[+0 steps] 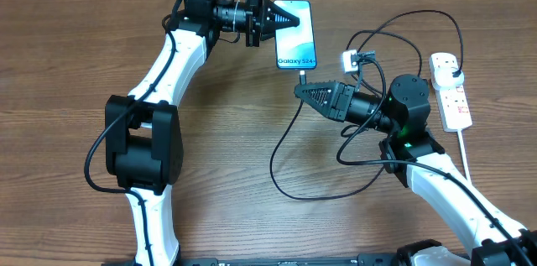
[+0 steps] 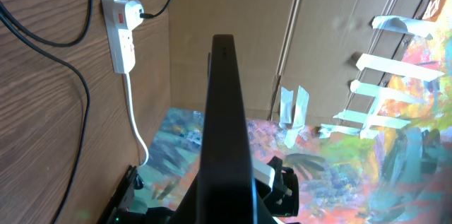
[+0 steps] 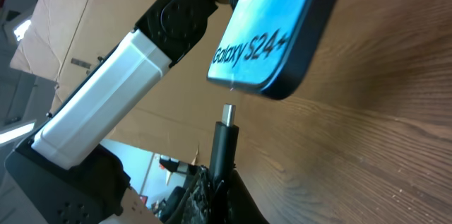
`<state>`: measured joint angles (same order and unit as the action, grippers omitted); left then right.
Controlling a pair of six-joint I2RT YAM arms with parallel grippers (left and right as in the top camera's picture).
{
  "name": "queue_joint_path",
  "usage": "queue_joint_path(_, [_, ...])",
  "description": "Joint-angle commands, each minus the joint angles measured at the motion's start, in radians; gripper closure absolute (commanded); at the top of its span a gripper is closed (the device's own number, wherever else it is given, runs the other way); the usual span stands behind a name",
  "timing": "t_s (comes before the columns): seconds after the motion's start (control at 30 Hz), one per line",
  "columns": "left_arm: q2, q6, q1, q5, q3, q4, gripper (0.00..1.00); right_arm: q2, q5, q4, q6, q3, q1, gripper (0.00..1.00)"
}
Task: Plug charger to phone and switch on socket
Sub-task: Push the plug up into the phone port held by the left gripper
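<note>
The phone (image 1: pixel 295 39), with a light blue lit screen reading "Galaxy S24+", is held on edge by my left gripper (image 1: pixel 281 20), which is shut on its upper part. In the left wrist view the phone (image 2: pixel 224 125) shows as a dark edge-on slab. My right gripper (image 1: pixel 302 92) is shut on the charger's connector (image 3: pixel 225 139), whose metal tip points at the phone's bottom edge (image 3: pixel 272 86) with a small gap. The black cable (image 1: pixel 285 144) loops over the table to a plug in the white socket strip (image 1: pixel 449 90) at the right.
A small white camera is mounted on my right gripper. The strip's thick white cord (image 1: pixel 464 153) runs toward the table's front right. Cardboard panels and taped sheets stand beyond the table edge in the wrist views.
</note>
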<state>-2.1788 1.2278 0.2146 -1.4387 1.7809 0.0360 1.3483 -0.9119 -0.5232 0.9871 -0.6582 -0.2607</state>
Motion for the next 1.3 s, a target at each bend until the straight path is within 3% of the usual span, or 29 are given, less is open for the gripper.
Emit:
queue_joint_path(0.0, [0.000,-0.024,0.005,-0.017,0.017,-0.003,0.96,-0.011,0.002,-0.002,-0.020,-0.004,-0.008,0.96])
queue_joint_path(1.27, [0.000,-0.039,0.039,-0.028,0.017,-0.003,0.96,-0.011,0.028,0.009,-0.023,-0.004,-0.007,0.96])
